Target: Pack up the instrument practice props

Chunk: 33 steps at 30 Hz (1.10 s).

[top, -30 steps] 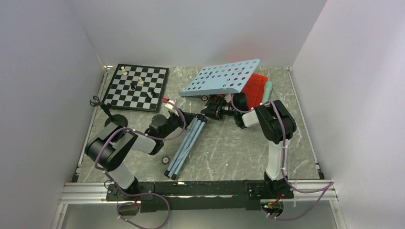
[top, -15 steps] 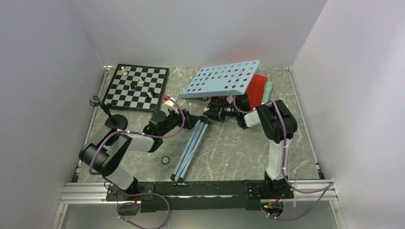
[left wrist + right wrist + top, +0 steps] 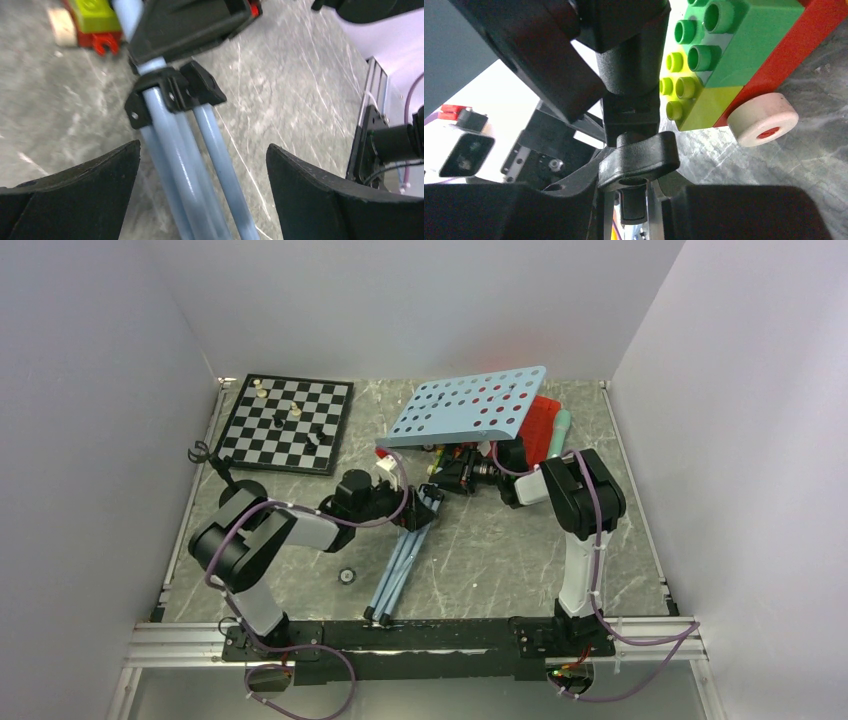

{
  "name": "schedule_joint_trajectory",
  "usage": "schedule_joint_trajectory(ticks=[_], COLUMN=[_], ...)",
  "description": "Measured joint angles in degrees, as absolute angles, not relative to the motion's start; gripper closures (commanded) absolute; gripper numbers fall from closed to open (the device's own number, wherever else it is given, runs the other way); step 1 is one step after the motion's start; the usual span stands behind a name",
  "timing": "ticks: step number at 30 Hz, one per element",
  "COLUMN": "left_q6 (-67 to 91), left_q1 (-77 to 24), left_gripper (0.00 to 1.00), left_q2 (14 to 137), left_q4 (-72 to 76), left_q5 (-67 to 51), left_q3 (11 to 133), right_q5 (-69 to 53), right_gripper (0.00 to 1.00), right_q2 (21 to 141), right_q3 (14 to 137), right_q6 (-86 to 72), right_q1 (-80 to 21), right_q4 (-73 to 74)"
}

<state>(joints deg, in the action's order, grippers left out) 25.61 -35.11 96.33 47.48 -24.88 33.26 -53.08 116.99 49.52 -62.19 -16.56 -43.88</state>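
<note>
- Nearest the arm bases, the folded tripod legs (image 3: 400,560) of the light blue music stand (image 3: 470,405) lie flat on the table (image 3: 500,560), feet toward the robot.
- The left gripper (image 3: 202,150) straddles those legs just below their black collar, jaws spread wide and gripping nothing.
- Just beyond, the right gripper (image 3: 458,468) is clamped on the stand's black neck, under its tilted perforated desk.
- The step appears to be collapsing the stand. The next move likely calls for the left jaws to close squarely on the bundled legs.
- Farther back right, the red sheet-music pages (image 3: 541,420) and mint-green microphone (image 3: 562,428) lie partly behind the desk, not yet packed.
</note>
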Motion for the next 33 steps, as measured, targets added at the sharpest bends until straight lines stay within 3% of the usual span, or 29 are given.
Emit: schedule_joint_trajectory(ticks=[3, 5, 7, 10, 12, 13, 16, 20, 22, 23, 28, 33], left_q6=[25.52, 25.19, 24.84, 26.00, 31.24, 33.85, 33.63, 32.25, 31.83, 31.57, 31.05, 30.20], left_q1=[-36.23, -36.69, -37.01, -36.91, -36.93, -36.93, -36.91, -37.39, -37.74, -38.00, -38.94, -39.27], left_gripper=[0.01, 0.10, 0.30, 0.76, 0.99, 1.00, 1.00, 1.00, 1.00, 1.00, 1.00, 1.00], left_q2=[99.02, 100.36, 101.78, 103.68, 103.70, 103.77, 104.12, 104.09, 103.83, 103.81, 102.98, 100.42], left_q4=[46.96, 46.13, 45.54, 46.00, 45.95, 45.98, 46.57, 47.44, 48.05, 48.51, 49.95, 50.04], left_q5=[-27.42, -28.34, -29.04, -29.74, -29.58, -29.45, -29.23, -28.23, -27.03, -26.30, -23.16, -18.87], left_q3=[33.95, 34.61, 35.62, 36.51, 36.58, 36.64, 36.67, 36.25, 35.73, 35.42, 33.89, 32.05], right_q5=[-53.25, -53.25, -53.25, -53.17, -53.41, -53.41, -53.49, -53.49, -53.06, -52.53, -50.33, -49.60], right_gripper=[1.00, 1.00, 1.00, 1.00, 1.00, 0.99, 0.78, 0.47, 0.23, 0.18, 0.02, 0.00], right_q2=[116.64, 116.29, 116.07, 115.13, 114.74, 114.56, 114.19, 113.95, 113.43, 113.32, 110.72, 104.05], right_q3=[49.89, 49.98, 50.13, 50.24, 50.22, 50.17, 50.09, 49.82, 48.66, 48.16, 45.19, 42.57], right_q6=[-61.17, -60.58, -60.01, -58.67, -58.04, -57.82, -57.32, -56.93, -56.40, -56.25, -56.01, -54.74], right_q1=[-16.53, -16.51, -16.51, -16.45, -16.16, -16.10, -15.99, -15.94, -15.77, -15.62, -15.14, -15.20], right_q4=[-42.50, -41.63, -40.77, -38.37, -36.99, -36.40, -35.86, -35.68, -34.65, -34.09, -31.27, -26.87])
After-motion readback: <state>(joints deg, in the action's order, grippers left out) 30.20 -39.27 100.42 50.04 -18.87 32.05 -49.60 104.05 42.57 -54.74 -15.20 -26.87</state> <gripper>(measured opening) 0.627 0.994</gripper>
